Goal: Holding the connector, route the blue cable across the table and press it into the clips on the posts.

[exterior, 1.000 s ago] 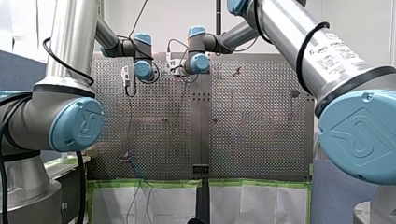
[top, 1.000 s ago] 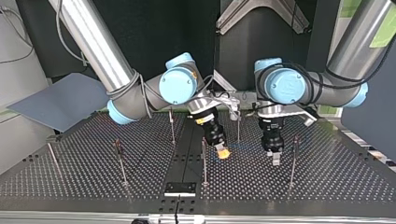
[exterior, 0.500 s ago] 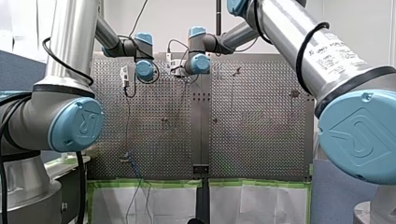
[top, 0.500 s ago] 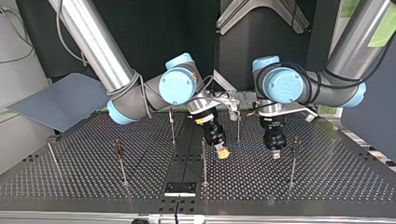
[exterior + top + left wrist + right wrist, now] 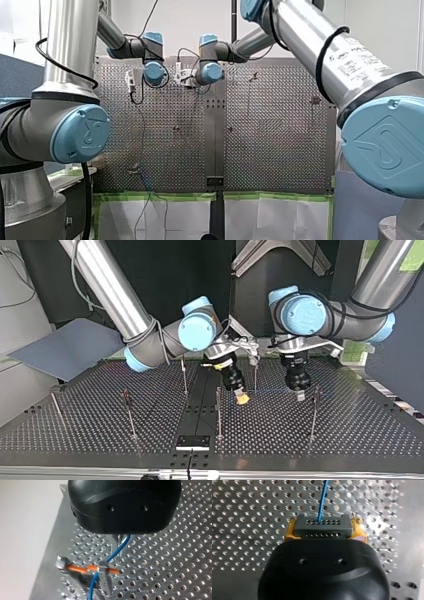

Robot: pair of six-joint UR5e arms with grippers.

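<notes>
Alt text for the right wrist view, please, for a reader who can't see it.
My right gripper clamps a dark grey connector between yellow pads; a blue cable runs from it, away over the perforated table.

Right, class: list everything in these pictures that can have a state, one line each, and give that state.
My right gripper, shut on the connector.
Connector, held, with the blue cable coming out of it.
Blue cable, strung from the connector to my left gripper.
My left gripper, shut on the blue cable.
Posts, upright on the table.
</notes>
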